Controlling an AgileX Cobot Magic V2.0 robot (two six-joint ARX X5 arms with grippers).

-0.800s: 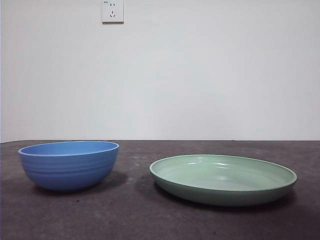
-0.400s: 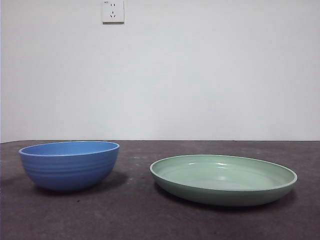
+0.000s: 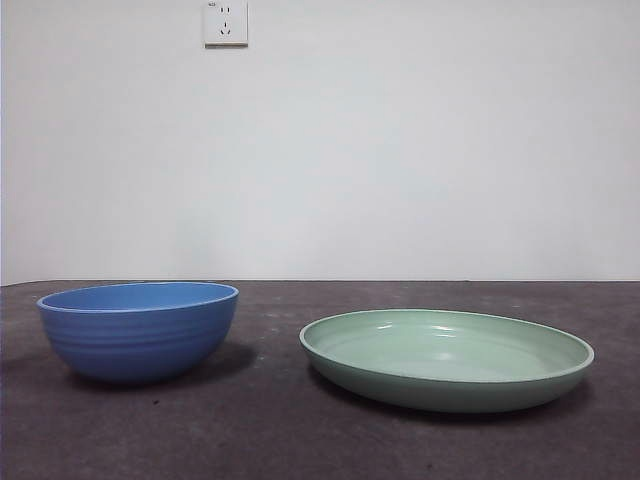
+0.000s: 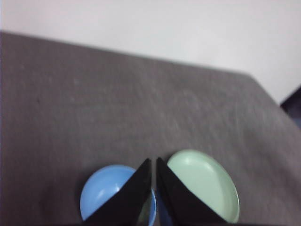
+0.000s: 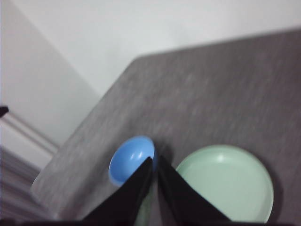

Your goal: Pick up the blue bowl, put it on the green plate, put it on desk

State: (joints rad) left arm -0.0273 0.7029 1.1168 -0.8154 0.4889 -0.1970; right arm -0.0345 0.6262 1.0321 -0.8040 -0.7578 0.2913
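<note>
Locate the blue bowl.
In the front view the blue bowl sits on the desk at the left, beside but apart from the green plate.

Wall socket (image 3: 225, 22): white, square faceplate with dark pin openings, mounted flush high on the back wall, left of centre in the front view; its top edge is cut by the frame. Back wall (image 3: 400, 150): plain, off-white, unmarked, filling the upper part of the front view down to a straight horizontal line. The same pale wall (image 4: 164, 23) shows in the left wrist view, blurred. Side wall (image 5: 33, 94): pale, meeting the back wall at a corner in the right wrist view, with a white skirting strip (image 5: 26, 134) low on it; detail below that is too blurred to tell.
</note>
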